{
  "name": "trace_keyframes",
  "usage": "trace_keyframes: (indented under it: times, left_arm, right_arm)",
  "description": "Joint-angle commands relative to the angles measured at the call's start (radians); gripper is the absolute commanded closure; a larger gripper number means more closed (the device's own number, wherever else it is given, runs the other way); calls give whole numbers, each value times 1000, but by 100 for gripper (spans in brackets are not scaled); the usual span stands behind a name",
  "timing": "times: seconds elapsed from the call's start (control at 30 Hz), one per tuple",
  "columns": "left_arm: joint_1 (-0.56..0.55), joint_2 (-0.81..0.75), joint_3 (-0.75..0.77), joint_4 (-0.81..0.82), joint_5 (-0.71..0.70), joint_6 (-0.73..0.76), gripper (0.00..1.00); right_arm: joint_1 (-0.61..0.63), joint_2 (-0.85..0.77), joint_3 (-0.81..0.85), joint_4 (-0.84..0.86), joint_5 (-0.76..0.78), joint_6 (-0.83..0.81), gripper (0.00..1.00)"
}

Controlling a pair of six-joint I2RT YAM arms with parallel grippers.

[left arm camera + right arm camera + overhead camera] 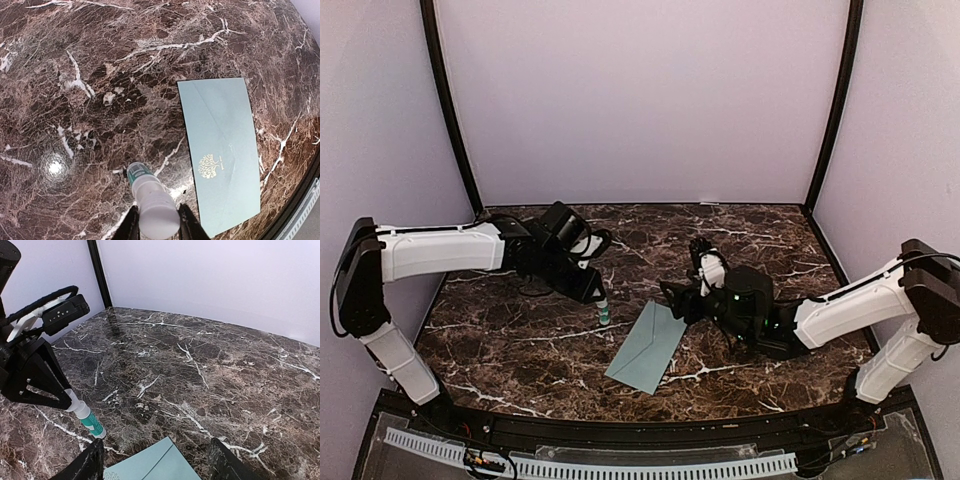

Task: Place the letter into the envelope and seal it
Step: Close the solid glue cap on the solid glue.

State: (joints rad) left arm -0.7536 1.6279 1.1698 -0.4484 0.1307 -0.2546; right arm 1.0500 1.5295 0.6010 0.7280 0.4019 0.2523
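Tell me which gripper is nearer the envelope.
Right. The right gripper hovers open over the far end of the envelope, with nothing between its fingers. The left gripper, shut on a glue stick, stands apart, off to the left of it.

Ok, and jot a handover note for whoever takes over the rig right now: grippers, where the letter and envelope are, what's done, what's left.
Left gripper: shut on a glue stick, tip pointing down at the table beside the envelope.
Right gripper: open, holding nothing, over the envelope's far end.
Envelope: flat on the table, gold emblem up, no flap sticking out.
Letter: not visible in any view; possibly inside the envelope, cannot confirm.
Done: the envelope looks closed.
Left: confirm the letter is in, then check the flap is glued and pressed shut.
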Motion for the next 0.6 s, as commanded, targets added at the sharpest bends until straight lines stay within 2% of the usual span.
trace_keyframes:
  times: [0.0, 0.57]
  left_arm:
    - [-11, 3, 33, -26, -15, -2, 74]
    - [-29, 30, 58, -44, -66, 18, 74]
  right_arm:
    - [-9, -6, -5, 51, 3, 18, 33]
    - [-21, 6, -3, 60, -26, 35, 34]
